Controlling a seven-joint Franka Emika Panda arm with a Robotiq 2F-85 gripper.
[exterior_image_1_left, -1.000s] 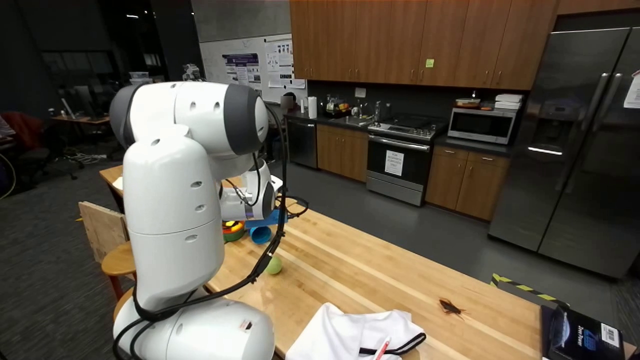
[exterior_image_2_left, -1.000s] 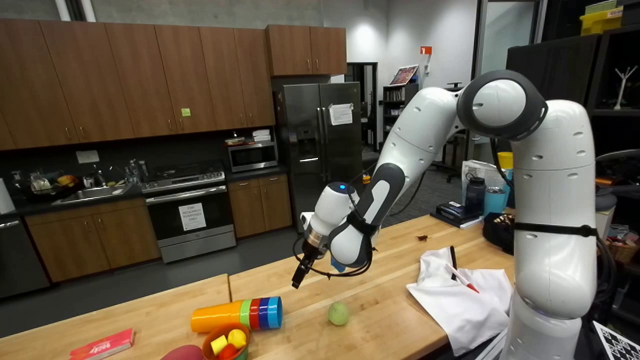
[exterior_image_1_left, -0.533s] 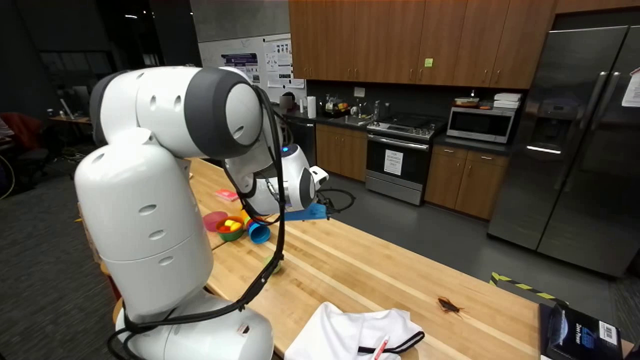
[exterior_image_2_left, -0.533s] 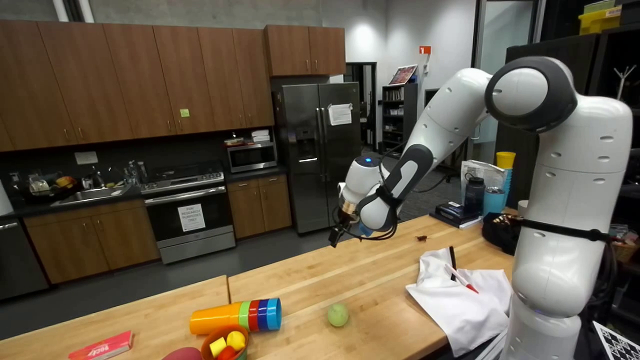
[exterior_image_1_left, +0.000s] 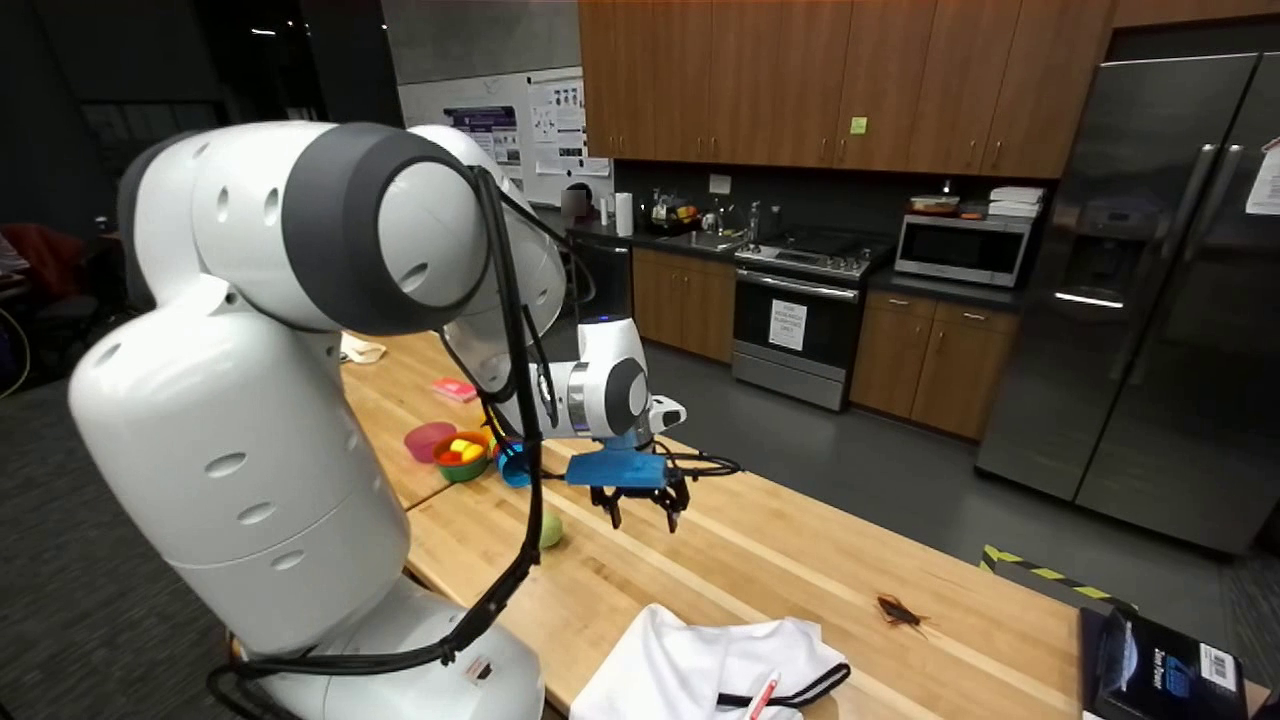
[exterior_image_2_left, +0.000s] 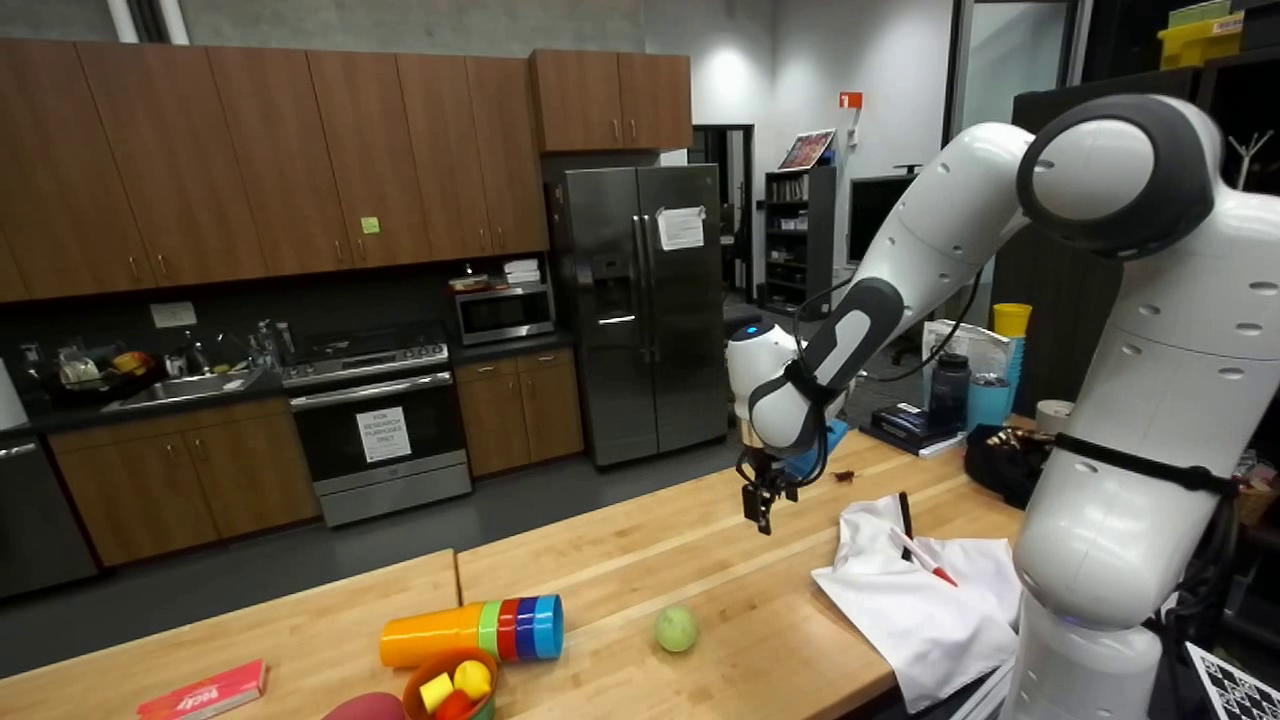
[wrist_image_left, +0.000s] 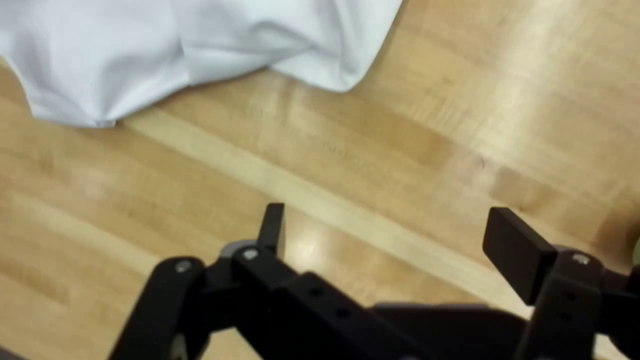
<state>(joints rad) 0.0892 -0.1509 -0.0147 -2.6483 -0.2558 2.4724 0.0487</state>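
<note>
White cloth (wrist_image_left: 225, 40) lies rumpled on a striped wooden table (exterior_image_2_left: 610, 560), a little apart from the robot's gripper (exterior_image_1_left: 644, 524), which hangs above the table with its jaws spread wide and nothing between them. Seen from the wrist, the cloth fills the upper left, clear of both fingers (wrist_image_left: 520, 255), its near hem running unevenly but roughly parallel to the line that joins the two tips; it shows no clear long axis. Both exterior views place the gripper between the cloth and a pale green ball (exterior_image_2_left: 676, 629), only a blurred sliver of which seems to show at the right edge of the wrist view. Smooth and matte, the cloth is creased into soft folds and edged in part with a black band (exterior_image_2_left: 906, 522); a slim white marker (exterior_image_1_left: 763, 697) with a red end rests across it. Farther along the table, glossy nested cups (exterior_image_2_left: 472, 633) lie on their side, orange giving way to green, red and blue, just beside a round bowl (exterior_image_1_left: 461, 474), green outside and orange within, that holds yellow and red pieces (exterior_image_2_left: 473, 679). Near the cloth, a brown insect-shaped object (exterior_image_1_left: 901, 612) lies flat, spindly limbs splayed.
</note>
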